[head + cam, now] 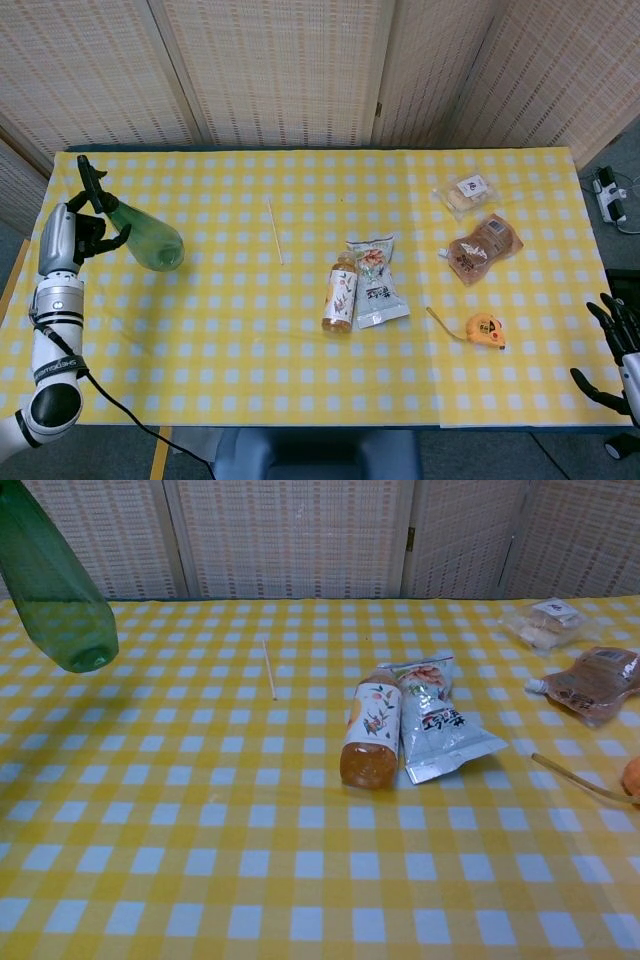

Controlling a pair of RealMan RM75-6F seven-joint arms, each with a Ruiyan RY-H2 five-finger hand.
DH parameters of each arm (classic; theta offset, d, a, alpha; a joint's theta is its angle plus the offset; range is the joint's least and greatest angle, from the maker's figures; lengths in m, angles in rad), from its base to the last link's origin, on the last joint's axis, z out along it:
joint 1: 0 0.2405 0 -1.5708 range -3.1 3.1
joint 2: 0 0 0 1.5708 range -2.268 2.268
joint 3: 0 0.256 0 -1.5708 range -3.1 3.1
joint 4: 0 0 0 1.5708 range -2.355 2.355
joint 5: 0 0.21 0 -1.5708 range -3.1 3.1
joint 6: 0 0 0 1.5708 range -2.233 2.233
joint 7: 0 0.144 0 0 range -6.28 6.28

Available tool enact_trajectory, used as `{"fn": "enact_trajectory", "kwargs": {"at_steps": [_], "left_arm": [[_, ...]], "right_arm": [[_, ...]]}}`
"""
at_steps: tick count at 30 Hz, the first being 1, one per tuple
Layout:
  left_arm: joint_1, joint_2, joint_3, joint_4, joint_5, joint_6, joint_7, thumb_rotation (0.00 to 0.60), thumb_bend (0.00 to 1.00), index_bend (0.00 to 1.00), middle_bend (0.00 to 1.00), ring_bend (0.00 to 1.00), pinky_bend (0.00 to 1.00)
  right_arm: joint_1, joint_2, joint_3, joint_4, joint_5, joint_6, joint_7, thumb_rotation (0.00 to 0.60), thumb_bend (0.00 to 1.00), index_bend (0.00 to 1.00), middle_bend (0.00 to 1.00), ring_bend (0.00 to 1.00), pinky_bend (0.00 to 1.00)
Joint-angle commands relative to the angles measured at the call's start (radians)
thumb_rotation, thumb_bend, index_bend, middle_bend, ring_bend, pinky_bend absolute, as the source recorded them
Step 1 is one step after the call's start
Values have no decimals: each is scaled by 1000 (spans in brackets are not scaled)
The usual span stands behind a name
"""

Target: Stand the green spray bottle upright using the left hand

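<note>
My left hand (62, 238) grips the green spray bottle (143, 237) at its neck, by the black trigger head, at the table's far left. The bottle hangs above the cloth, tilted, with its base toward the table's middle. In the chest view only the bottle's green body (52, 592) shows at the upper left, and the hand is out of frame. My right hand (618, 345) stands off the table's right edge with its fingers apart and nothing in it.
On the yellow checked tablecloth (250, 320) lie a thin stick (274, 231), an orange drink bottle (340, 292), a snack packet (375, 281), a tape measure (485, 330), a brown pouch (485, 247) and a small wrapped packet (467, 191).
</note>
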Motion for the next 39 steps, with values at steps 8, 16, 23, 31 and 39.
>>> {"fn": "enact_trajectory", "kwargs": {"at_steps": [8,16,23,31,39], "left_arm": [[-18,-72,124,58,140,36,-28,600,632,893,1000,1000,1000],[-29,-141,181,150,198,34,-69,600,639,893,1000,1000,1000],[-41,-173,195,208,206,24,-82,600,640,893,1000,1000,1000],[-42,-178,208,232,226,14,-92,600,449,716,1000,1000,1000],[-43,-161,207,227,214,-20,-110,600,239,528,1000,1000,1000]], "right_arm": [[-8,1,-4,2,-2,14,5,600,305,0,0,0,0],[-17,-3,-7,5,-1,23,-4,600,304,0,0,0,0],[-20,1,-5,4,6,26,1,600,305,0,0,0,0],[-18,0,-5,3,8,20,-4,600,304,0,0,0,0],[-18,3,-9,-9,15,6,-22,600,305,0,0,0,0]]}}
